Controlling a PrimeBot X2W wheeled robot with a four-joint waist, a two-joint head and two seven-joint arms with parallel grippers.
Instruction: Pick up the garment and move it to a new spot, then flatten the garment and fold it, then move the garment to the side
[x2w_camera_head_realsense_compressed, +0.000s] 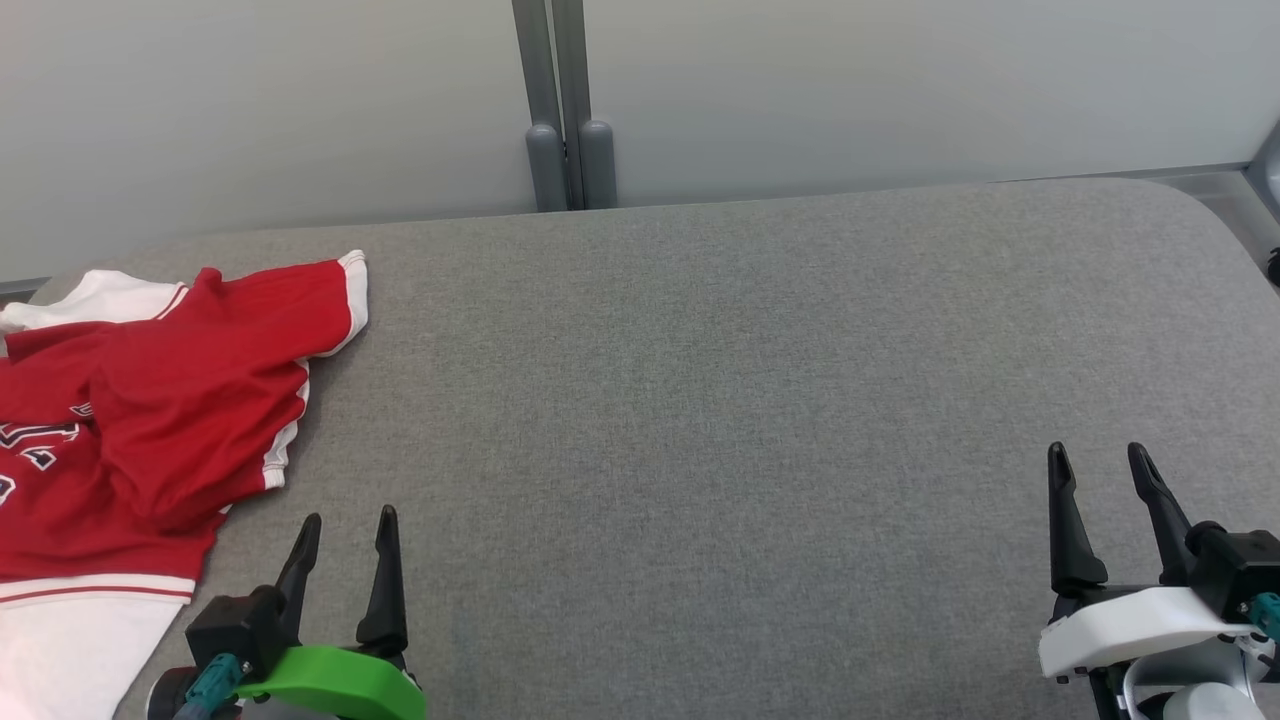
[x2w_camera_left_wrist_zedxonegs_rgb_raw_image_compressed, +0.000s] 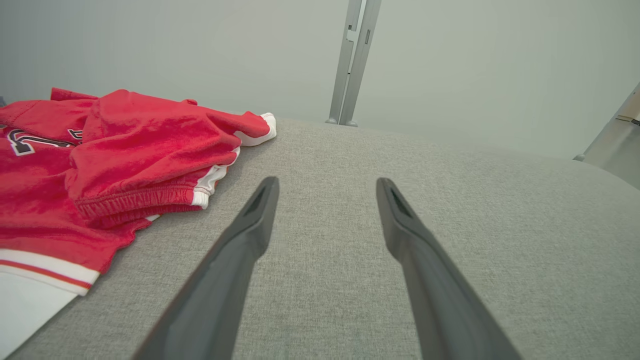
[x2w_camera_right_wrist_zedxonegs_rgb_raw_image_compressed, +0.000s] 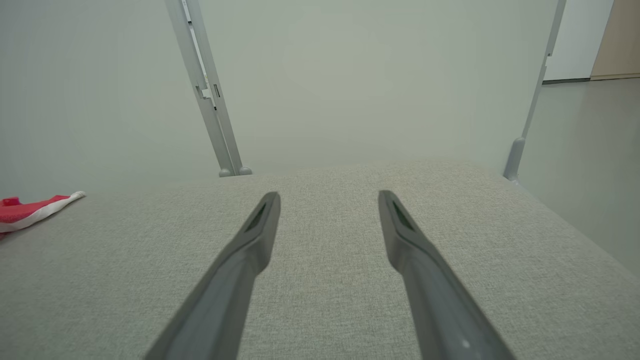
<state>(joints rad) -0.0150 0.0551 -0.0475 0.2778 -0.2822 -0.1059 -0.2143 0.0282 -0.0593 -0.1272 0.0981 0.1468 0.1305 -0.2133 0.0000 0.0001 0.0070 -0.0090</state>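
Left gripper (x2w_camera_head_realsense_compressed: 350, 516) spread, empty; right gripper (x2w_camera_head_realsense_compressed: 1097, 450) likewise; red garment (x2w_camera_head_realsense_compressed: 150, 420) lies bunched just left of the left fingertips, well apart from the right gripper; risk: pinching only a top fold, so the heap trails and snags on grey padding (x2w_camera_head_realsense_compressed: 700, 400)

Grey cloth-covered counter (x2w_camera_head_realsense_compressed: 720, 400), broad and flat, with rounded far corners. On its left end, one crumpled red garment (x2w_camera_head_realsense_compressed: 170, 420) with white trim and dark lettering, bunched in folds, a white-cuffed sleeve stretched toward the far edge, a white part nearest the front
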